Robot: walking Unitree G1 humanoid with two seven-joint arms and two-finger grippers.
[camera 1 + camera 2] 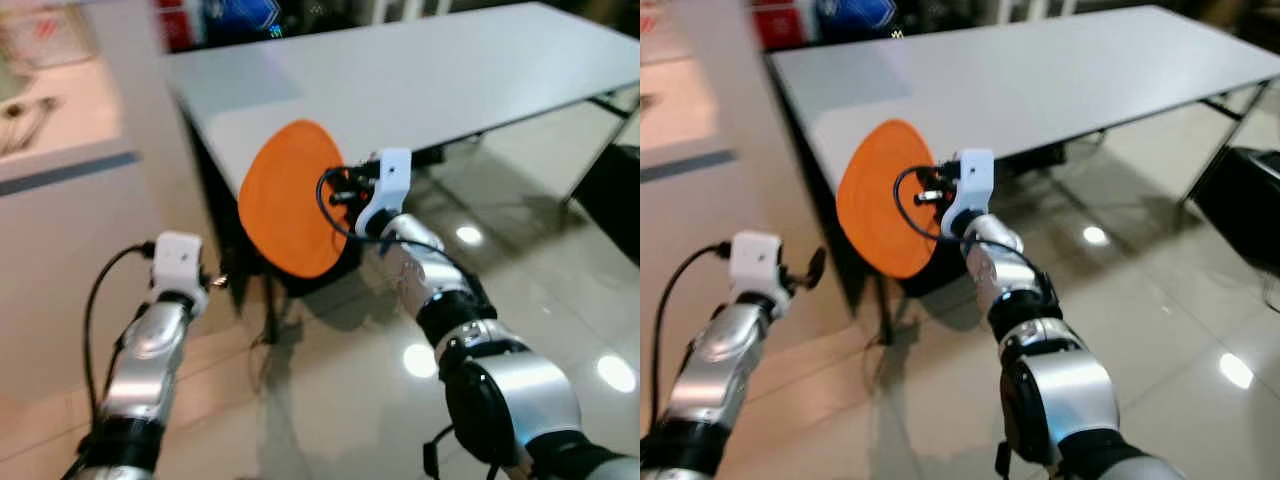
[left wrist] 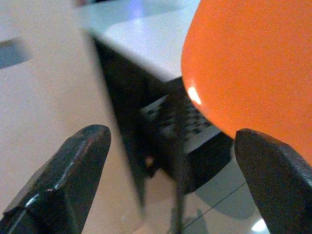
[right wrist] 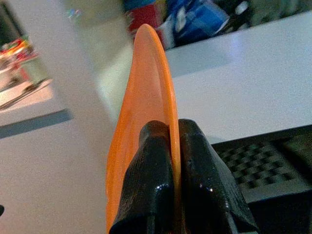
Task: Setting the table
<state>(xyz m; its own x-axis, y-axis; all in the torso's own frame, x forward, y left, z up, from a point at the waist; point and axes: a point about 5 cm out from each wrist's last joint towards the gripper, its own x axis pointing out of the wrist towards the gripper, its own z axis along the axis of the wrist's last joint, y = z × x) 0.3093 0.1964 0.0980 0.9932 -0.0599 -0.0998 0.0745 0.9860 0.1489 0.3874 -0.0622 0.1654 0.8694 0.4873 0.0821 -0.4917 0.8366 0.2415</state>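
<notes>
Right claw (image 3: 174,146) clamped on upright orange plate (image 1: 290,195), beside white table (image 1: 450,70).

A long white rectangular table (image 1: 430,80) on dark metal legs stood on a glossy beige tiled floor (image 1: 520,290) that mirrored round ceiling lights. A black slatted crate (image 2: 195,141) sat beneath it. A pale counter (image 1: 60,150) stood at the robot's left.
</notes>
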